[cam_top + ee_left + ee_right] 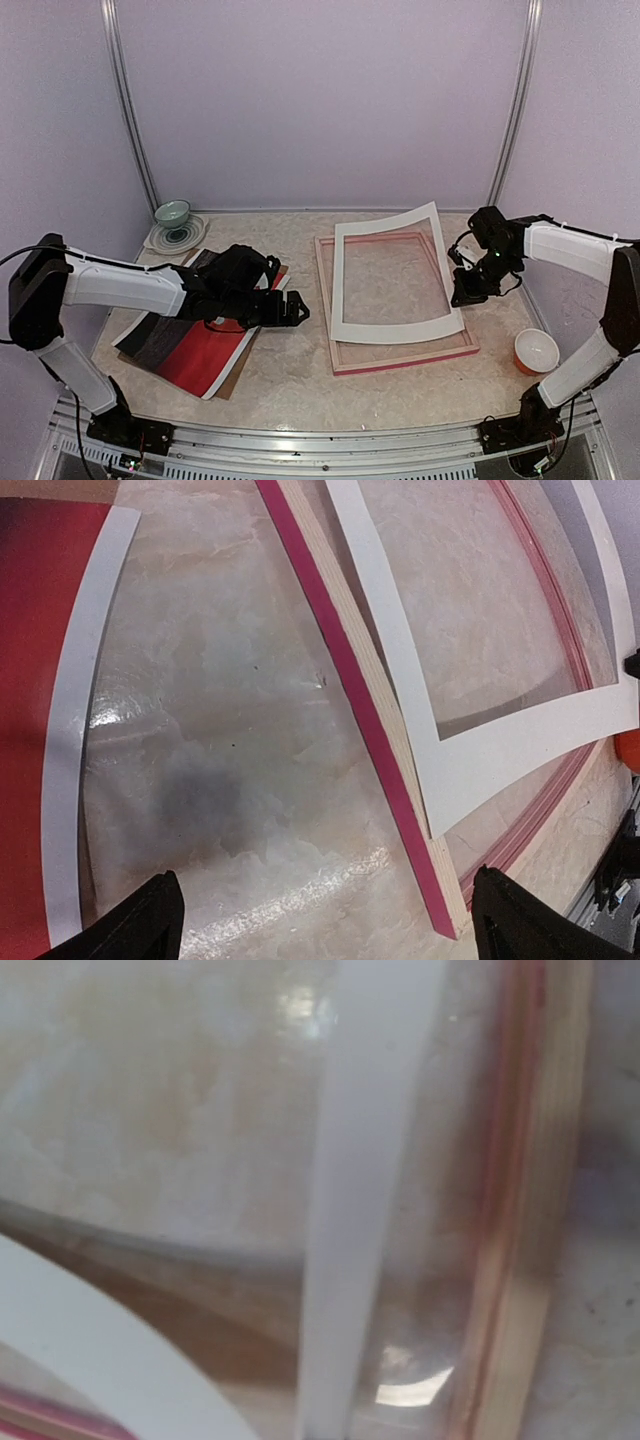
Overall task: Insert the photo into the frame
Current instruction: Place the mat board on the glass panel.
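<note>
At nine o'clock lies the red rectangular sunset photo print [200, 355]; left gripper [296, 310] beside it gapes empty. At three o'clock, pale-wood pink rectangular frame [400, 358], white windowed mat board [395, 328] askew on it, right gripper [462, 298] clenched at the mat's three-o'clock edge

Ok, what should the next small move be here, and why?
Probably the right gripper, shut at the right edge of the white mat, should nudge that mat square with the frame. The mat lies skewed across the rails, its far corner overhanging. The photo lies off to the left, and the left gripper hangs open and empty between photo and frame.
</note>
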Controlling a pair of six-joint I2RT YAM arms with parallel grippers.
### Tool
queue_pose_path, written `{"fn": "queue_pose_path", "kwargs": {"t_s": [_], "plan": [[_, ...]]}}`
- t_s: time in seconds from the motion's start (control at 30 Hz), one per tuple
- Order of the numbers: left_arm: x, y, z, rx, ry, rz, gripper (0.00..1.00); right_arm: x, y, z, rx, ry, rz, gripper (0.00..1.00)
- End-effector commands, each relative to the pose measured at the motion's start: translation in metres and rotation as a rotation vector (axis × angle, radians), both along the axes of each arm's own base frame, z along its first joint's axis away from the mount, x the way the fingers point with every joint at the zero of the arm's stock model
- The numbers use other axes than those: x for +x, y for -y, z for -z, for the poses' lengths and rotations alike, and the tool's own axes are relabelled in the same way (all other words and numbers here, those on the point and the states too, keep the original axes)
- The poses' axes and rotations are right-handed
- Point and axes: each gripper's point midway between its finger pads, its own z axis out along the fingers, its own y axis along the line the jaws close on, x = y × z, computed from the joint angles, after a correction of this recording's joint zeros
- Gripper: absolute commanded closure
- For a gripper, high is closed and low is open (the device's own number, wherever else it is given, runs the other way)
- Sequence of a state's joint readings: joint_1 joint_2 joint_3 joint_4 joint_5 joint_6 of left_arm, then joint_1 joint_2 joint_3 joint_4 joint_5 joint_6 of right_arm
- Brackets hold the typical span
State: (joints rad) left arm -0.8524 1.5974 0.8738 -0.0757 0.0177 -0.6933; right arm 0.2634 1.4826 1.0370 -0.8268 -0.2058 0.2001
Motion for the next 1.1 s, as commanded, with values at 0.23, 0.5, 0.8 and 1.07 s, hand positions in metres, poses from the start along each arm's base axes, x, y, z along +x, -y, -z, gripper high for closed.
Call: {"fn": "queue_pose_path", "kwargs": {"t_s": [0.23, 0.5, 0.8, 1.07], "plan": [[0.026, 0.035, -0.015, -0.022, 0.016, 0.041, 0.01, -0.001, 0.004, 0.011, -0.121, -0.007, -0.043, 0.87], [0.069, 0.049, 0.005, 0.099, 0.009, -0.013, 0.03, 0.005, 0.016, 0.013, -0.220, 0.003, -0.018, 0.87], [0.118, 0.043, 0.026, 0.186, 0.005, -0.089, 0.24, 0.010, 0.019, -0.002, -0.230, 0.055, 0.001, 0.87], [0.151, 0.045, 0.030, 0.222, 0.014, -0.092, 0.25, 0.008, 0.019, -0.017, -0.217, 0.109, 0.010, 0.87]]}}
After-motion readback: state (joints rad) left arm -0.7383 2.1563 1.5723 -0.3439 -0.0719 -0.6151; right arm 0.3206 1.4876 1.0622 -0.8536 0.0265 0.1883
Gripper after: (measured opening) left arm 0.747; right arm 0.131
